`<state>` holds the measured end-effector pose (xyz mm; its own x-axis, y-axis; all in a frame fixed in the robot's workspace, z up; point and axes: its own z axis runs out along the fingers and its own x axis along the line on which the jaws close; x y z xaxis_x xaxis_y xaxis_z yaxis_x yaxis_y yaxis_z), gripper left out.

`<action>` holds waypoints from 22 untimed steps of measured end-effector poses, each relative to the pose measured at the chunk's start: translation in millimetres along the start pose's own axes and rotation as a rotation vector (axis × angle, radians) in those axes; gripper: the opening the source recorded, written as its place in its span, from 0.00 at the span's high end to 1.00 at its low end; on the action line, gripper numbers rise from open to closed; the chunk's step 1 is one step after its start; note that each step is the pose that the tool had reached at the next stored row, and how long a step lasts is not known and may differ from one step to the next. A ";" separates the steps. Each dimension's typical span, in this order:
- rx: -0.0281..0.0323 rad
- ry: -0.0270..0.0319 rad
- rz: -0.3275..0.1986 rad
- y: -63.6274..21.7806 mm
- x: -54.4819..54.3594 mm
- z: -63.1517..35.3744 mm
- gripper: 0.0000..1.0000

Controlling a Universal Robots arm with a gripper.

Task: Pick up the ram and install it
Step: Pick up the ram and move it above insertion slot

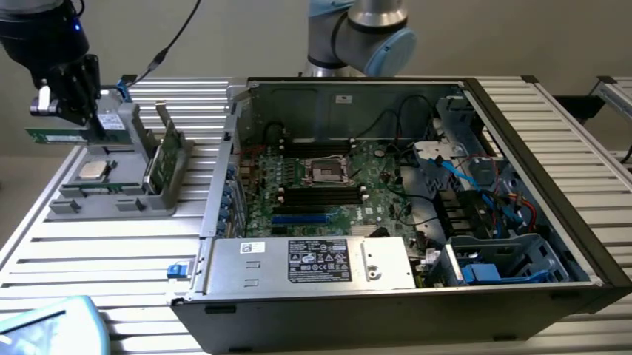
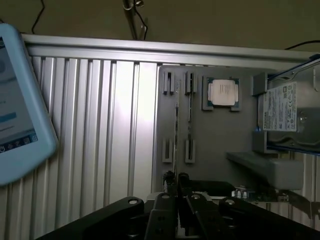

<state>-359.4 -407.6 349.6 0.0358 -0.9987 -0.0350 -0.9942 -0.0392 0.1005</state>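
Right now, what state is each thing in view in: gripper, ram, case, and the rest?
gripper: shut on the ram
ram: held level, clear above the grey tray
processor chip: lying flat in the tray
green board: standing on edge in the tray
computer case: open, side panel off
memory slots: look empty

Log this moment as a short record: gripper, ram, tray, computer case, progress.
gripper: gripper shut on the ram, above the grey tray at the exterior view's left
ram: ram lying level in the grip, outside the case
tray: grey tray holds a silver processor chip and a green board standing on edge
case: computer case open, motherboard exposed; black memory slots look unfilled
progress: ram picked up, not yet installed
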 end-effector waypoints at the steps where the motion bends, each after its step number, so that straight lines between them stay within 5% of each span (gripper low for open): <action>1: -0.0023 0.0000 0.000 -3.0 0.0 -3.3 0.87; 16: -0.0305 -0.0011 0.001 -48.8 0.1 -55.9 0.87; 22: -0.0355 -0.0012 0.001 -70.0 0.5 -71.9 0.87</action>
<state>-282.4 -407.6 414.0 0.0347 -0.9987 -0.0360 -0.9900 -0.0393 0.1358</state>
